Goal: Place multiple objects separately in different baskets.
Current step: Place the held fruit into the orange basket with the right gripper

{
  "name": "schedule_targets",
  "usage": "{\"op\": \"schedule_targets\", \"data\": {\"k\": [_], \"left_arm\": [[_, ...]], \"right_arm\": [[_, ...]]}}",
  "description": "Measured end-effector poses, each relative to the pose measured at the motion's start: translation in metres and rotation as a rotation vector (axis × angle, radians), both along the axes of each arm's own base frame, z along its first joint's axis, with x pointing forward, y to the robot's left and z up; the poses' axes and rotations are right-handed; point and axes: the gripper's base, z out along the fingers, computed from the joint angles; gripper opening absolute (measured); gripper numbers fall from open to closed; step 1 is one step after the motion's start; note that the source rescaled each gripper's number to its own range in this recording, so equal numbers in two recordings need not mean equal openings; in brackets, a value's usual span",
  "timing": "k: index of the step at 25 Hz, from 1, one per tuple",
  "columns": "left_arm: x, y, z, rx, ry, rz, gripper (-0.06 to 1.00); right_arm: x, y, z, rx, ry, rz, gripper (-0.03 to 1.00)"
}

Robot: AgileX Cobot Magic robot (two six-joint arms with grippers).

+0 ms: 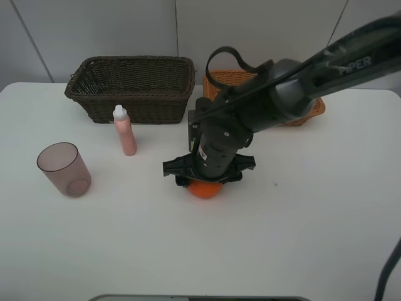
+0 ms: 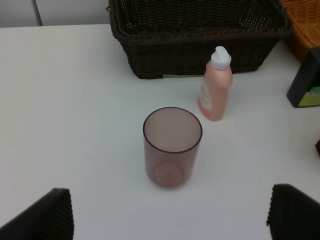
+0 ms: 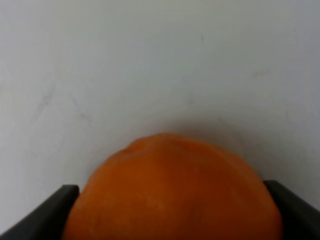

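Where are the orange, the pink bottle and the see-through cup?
orange (image 3: 170, 190), right wrist view, its upper skin.
slim pink bottle (image 2: 215, 95), left wrist view, its body.
translucent pink cup (image 2: 170, 162), left wrist view, its side wall.

White table (image 1: 301, 238) (one small dark speck (image 1: 274, 184) on it), pale panelled wall (image 1: 263, 31) behind

bright even light, soft faint shadows, exterior view sharp, right wrist's close orange (image 3: 172, 195) blurred

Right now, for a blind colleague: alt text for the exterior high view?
The right gripper holds a round orange over the white table. To its left stand a translucent pink cup and slim pink bottle; behind, a dark brown wicker basket and an orange-tan wicker basket.
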Motion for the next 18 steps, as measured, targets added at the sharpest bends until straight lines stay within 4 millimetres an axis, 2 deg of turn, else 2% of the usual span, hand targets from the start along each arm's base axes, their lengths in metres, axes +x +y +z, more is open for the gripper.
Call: {"op": "schedule_targets", "data": {"k": [11,15,18], "left_arm": [[0.000,0.000,0.000,0.000,0.000,0.000,1.00],[0.000,0.000,0.000,0.000,0.000,0.000,1.00],[0.000,0.000,0.000,0.000,0.000,0.000,1.00]], "right_arm": [[-0.001,-0.003,0.005,-0.019,0.005,-0.008,0.55],[0.001,-0.002,0.029,-0.036,-0.021,0.059,0.55],[0.006,-0.004,0.055,-0.054,-0.027,0.138,0.55]]}}
